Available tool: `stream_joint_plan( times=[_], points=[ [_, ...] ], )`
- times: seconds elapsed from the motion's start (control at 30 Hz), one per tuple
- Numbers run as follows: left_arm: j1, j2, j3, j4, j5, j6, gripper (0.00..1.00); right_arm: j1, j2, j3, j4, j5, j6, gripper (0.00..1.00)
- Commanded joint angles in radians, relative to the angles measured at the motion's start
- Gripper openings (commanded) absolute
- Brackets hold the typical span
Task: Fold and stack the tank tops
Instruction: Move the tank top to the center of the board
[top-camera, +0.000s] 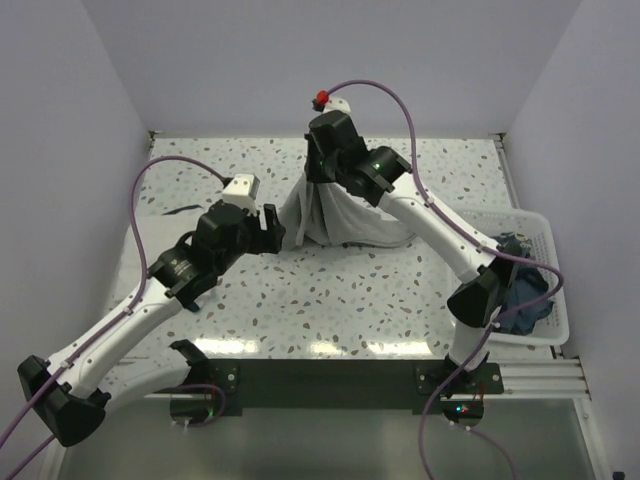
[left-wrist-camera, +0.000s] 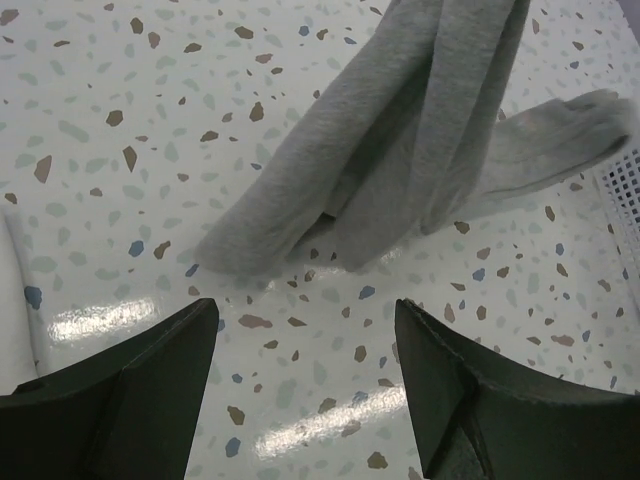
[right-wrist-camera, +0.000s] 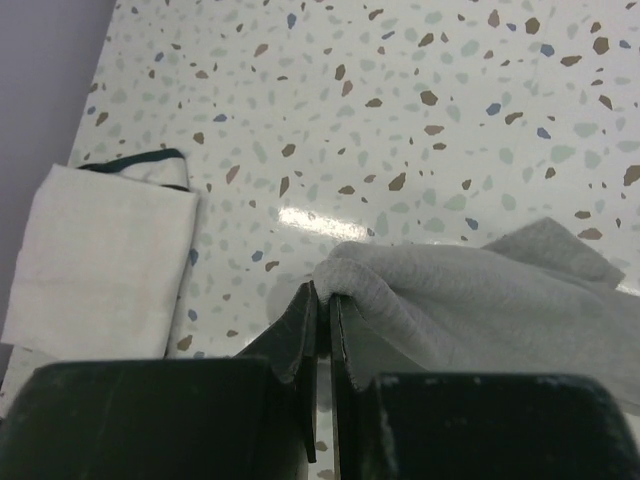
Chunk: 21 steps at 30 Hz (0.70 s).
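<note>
top external view: the right gripper (top-camera: 316, 178) is raised over the far middle of the speckled table (top-camera: 350, 300), jaws clenched on a pinch of the grey tank top (top-camera: 345, 220). the cloth hangs from that pinch like a small tent, and its lower edge rests on the table and trails toward the right. the left gripper (top-camera: 272, 228) is held well above the table, just beside the left edge of the hanging cloth. its jaws are spread wide with nothing between them.

left wrist view: the two dark fingers of the left gripper (left-wrist-camera: 305, 310) frame bare table, and the grey tank top (left-wrist-camera: 400, 150) lies beyond them, apart from both. its folds run up and out of the top of the picture, and one end stretches right toward the basket (left-wrist-camera: 625, 190).

right wrist view: the right gripper (right-wrist-camera: 322, 295) has its fingers pressed together, with a bunched edge of the grey tank top (right-wrist-camera: 480, 290) caught at the tips and draping away to the right. the white tank top (right-wrist-camera: 100, 260) lies folded flat near the table's left edge, well apart from the grey one, with a dark trim along its far edge.

at the table's right side a white lattice basket (top-camera: 540, 235) holds blue clothes (top-camera: 520, 280).
</note>
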Motion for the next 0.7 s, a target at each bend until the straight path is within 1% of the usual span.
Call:
stream_joint_plan(
  times=[0.0, 0.07, 0.13, 0.23, 0.3, 0.37, 0.43, 0.47, 0.5, 0.57, 0.6, 0.63, 0.67],
  points=[
    [0.006, 0.011, 0.005, 0.027, -0.006, -0.038, 0.77, -0.005, 0.011, 0.098, 0.008, 0.012, -0.02, 0.0],
    [0.006, 0.021, -0.014, 0.038, 0.004, -0.053, 0.77, -0.014, 0.022, 0.099, -0.002, 0.046, -0.023, 0.0],
    [0.006, 0.026, -0.033, 0.051, 0.011, -0.067, 0.77, -0.034, 0.013, 0.066, 0.02, 0.03, -0.018, 0.0],
    [0.006, 0.037, -0.052, 0.079, 0.034, -0.073, 0.76, -0.076, 0.018, 0.064, 0.024, -0.029, -0.001, 0.0],
    [0.006, 0.057, -0.057, 0.088, 0.038, -0.078, 0.76, -0.096, 0.018, 0.055, 0.015, -0.021, -0.001, 0.0],
    [0.009, 0.075, -0.069, 0.099, 0.043, -0.088, 0.76, -0.122, 0.003, 0.008, 0.006, -0.027, 0.017, 0.0],
    [0.01, 0.08, -0.087, 0.113, 0.052, -0.096, 0.75, -0.174, -0.031, -0.127, 0.024, -0.041, 0.038, 0.0],
    [0.009, 0.08, -0.092, 0.117, 0.054, -0.101, 0.75, -0.194, -0.078, -0.184, 0.059, -0.05, 0.058, 0.0],
    [0.01, 0.078, -0.104, 0.124, 0.052, -0.104, 0.75, -0.241, -0.102, -0.297, 0.076, -0.055, 0.069, 0.0],
    [0.013, 0.077, -0.116, 0.131, 0.057, -0.11, 0.75, -0.29, -0.143, -0.393, 0.11, -0.061, 0.091, 0.0],
    [0.018, 0.078, -0.121, 0.134, 0.057, -0.111, 0.75, -0.338, -0.165, -0.429, 0.127, -0.075, 0.095, 0.01],
    [0.02, 0.081, -0.129, 0.142, 0.061, -0.113, 0.75, -0.356, -0.166, -0.477, 0.127, -0.078, 0.097, 0.12],
    [0.024, 0.087, -0.132, 0.147, 0.07, -0.116, 0.75, -0.372, -0.168, -0.493, 0.121, -0.075, 0.097, 0.18]
  ],
)
